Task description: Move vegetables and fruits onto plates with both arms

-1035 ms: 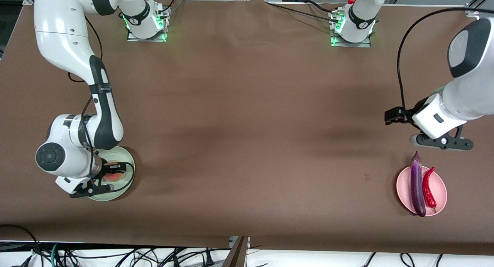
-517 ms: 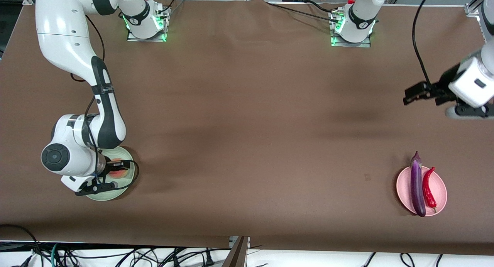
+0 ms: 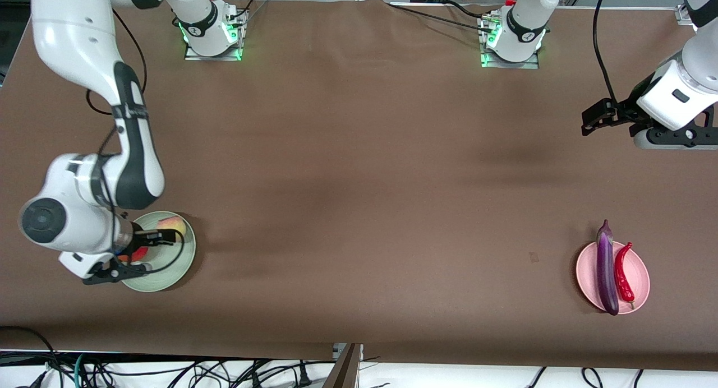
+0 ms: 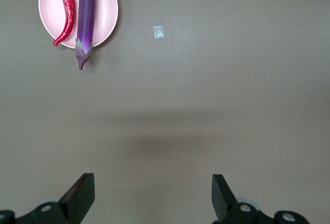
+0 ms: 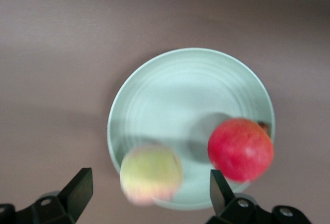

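The mint green plate [image 3: 168, 271] holds the yellowish-pink peach [image 3: 171, 225] and the red pomegranate [image 3: 138, 254], which my right arm partly hides. My right gripper [image 3: 167, 238] hovers over this plate, open and empty. In the right wrist view the plate [image 5: 191, 90], blurred peach [image 5: 151, 174] and pomegranate [image 5: 240, 149] show below the open right gripper [image 5: 149, 195]. The pink plate [image 3: 639, 267] holds the purple eggplant [image 3: 606, 267] and red chili [image 3: 622, 273]. My left gripper [image 3: 587, 120] is open and empty, high over bare table. The left wrist view shows the left gripper [image 4: 152, 198], pink plate [image 4: 105, 12], eggplant [image 4: 85, 12] and chili [image 4: 66, 10].
Brown cloth covers the table [image 3: 359, 180]. A small pale patch [image 3: 533, 257] lies on it beside the pink plate, also in the left wrist view [image 4: 159, 32]. The arm bases [image 3: 212, 35] stand at the edge farthest from the front camera. Cables hang below the near edge.
My right gripper let go of the peach and rose; both fruits now show. My left gripper drew up and away from the pink plate.
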You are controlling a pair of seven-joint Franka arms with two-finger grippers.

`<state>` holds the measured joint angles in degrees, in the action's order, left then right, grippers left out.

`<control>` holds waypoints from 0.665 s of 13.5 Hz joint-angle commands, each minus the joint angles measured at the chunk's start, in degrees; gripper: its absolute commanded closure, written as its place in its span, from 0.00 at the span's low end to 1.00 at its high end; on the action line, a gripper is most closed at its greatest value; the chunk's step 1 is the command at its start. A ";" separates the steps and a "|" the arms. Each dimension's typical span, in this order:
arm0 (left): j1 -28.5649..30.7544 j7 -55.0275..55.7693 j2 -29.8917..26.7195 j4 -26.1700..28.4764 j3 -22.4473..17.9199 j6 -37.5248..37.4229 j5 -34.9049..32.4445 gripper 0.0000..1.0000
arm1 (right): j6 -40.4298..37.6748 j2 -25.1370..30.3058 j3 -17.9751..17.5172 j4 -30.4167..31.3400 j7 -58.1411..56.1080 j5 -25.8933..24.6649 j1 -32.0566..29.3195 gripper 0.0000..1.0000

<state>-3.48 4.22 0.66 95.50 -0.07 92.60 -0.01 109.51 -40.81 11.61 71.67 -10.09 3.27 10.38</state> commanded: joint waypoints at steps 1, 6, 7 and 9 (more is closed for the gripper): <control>-0.12 -0.27 -0.05 0.04 -0.11 0.47 -1.22 0.00 | -6.56 6.43 -0.10 1.11 -0.72 0.34 -0.28 0.00; 0.23 -0.44 -0.13 0.04 -0.28 0.38 -1.31 0.00 | -19.06 17.85 -0.36 1.98 1.29 -0.19 -1.15 0.00; 0.67 -0.62 -0.13 0.12 -0.20 0.12 -1.31 0.00 | -21.33 20.31 -0.71 2.77 1.12 -0.19 -1.42 0.00; 1.37 -0.71 -0.13 0.04 -0.20 0.03 -1.22 0.00 | -23.37 24.27 -1.76 5.31 1.21 -0.54 -1.59 0.00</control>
<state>-2.76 4.22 0.74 95.58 -0.35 92.62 -0.09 87.07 -21.41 11.73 72.15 -9.48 3.23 9.64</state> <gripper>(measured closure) 0.000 0.000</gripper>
